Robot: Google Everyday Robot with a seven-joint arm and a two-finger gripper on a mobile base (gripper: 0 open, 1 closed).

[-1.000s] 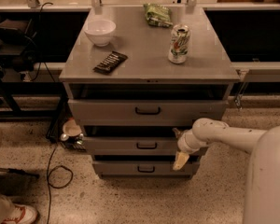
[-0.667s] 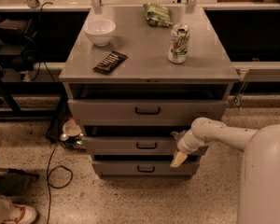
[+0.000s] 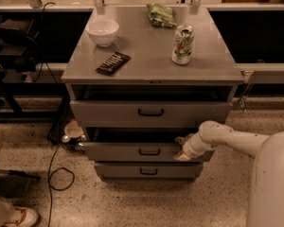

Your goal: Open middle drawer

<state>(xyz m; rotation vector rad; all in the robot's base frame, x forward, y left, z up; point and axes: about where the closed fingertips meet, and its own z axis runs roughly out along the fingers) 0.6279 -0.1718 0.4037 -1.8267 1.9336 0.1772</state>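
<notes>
1. The middle drawer (image 3: pixel 113 152) sits between the top drawer (image 3: pixel 109 112) and the bottom drawer (image 3: pixel 118 170) of the grey cabinet (image 3: pixel 146 65). Its long axis runs left to right across the view, its front panel faces the camera, and its black bar handle (image 3: pixel 149 151) lies level at the centre of the front
2. It is partly pulled out: a dark gap shows above its front edge, and the front stands proud of the bottom drawer below it
3. Against the view from a second ago, the drawer front has come a little further forward and the dark gap above it is wider. The white bowl (image 3: pixel 102 31), the can (image 3: pixel 182 44), the green bag (image 3: pixel 161 14) and the flat black item (image 3: pixel 113 63) on the cabinet top lie as before
4. The white arm (image 3: pixel 236 141) reaches in from the right, nearly level, then bends down at a rounded joint towards the drawer
5. The gripper (image 3: pixel 182 150) is at the right end of the middle drawer's front, against its upper edge and well right of the handle. It is still apart and closing, not yet clamped on the panel
</notes>
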